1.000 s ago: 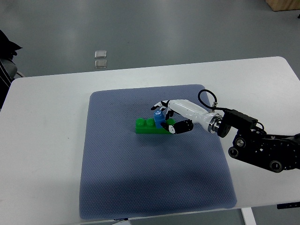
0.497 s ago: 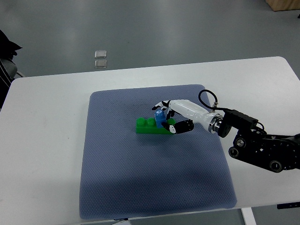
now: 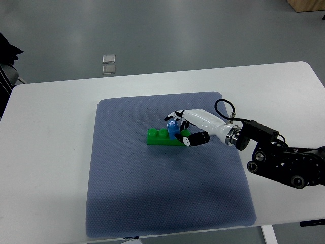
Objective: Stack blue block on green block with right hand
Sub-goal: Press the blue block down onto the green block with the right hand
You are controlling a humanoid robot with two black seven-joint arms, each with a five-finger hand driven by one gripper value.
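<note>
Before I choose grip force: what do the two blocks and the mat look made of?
Blue block and green block: probably hard moulded plastic, given their solid colour, studs and slight sheen. Mat: looks like soft rubber or foam, matte grey-blue with a fine dotted texture; exact material is unclear.

1. A white table with rounded corners fills most of the view.
2. A blue-grey textured mat lies flat on it — covering the table's middle.

Bright, even overhead light; soft shadows.
</note>
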